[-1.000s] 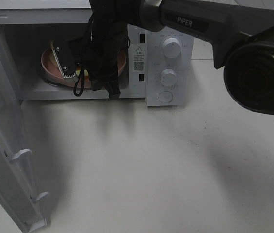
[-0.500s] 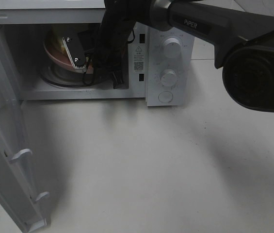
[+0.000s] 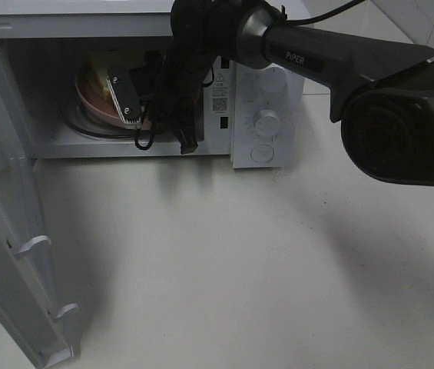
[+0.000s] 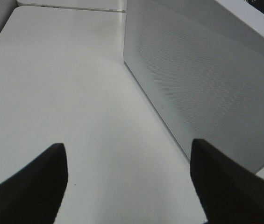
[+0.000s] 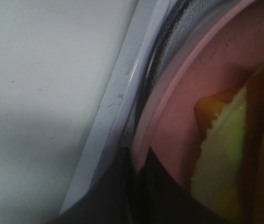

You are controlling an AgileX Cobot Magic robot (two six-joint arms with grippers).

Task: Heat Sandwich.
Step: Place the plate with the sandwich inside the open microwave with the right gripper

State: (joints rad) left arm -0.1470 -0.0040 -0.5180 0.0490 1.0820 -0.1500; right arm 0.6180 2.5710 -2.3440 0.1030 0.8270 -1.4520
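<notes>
The white microwave (image 3: 266, 115) stands with its door (image 3: 9, 215) swung wide open. Inside the cavity, my right gripper (image 3: 136, 114) is shut on the rim of the pink plate (image 3: 90, 98), which looks tilted just over the glass turntable (image 3: 86, 129). The pale yellow sandwich (image 3: 100, 73) lies on the plate. In the right wrist view the plate (image 5: 216, 70), the sandwich (image 5: 220, 154) and the dark gripper (image 5: 141, 186) on the rim fill the right part of the frame. My left gripper (image 4: 128, 154) is open and holds nothing beside the microwave's side wall (image 4: 206, 79).
The open door juts out toward the front left over the white table (image 3: 224, 261). Two dials and a button (image 3: 263, 154) sit on the microwave's right panel. The right arm (image 3: 339, 54) crosses above the oven from the right.
The right arm has reached further into the cavity. The plate with the sandwich tilted inside the cavity, over the turntable. The left gripper has not moved.
</notes>
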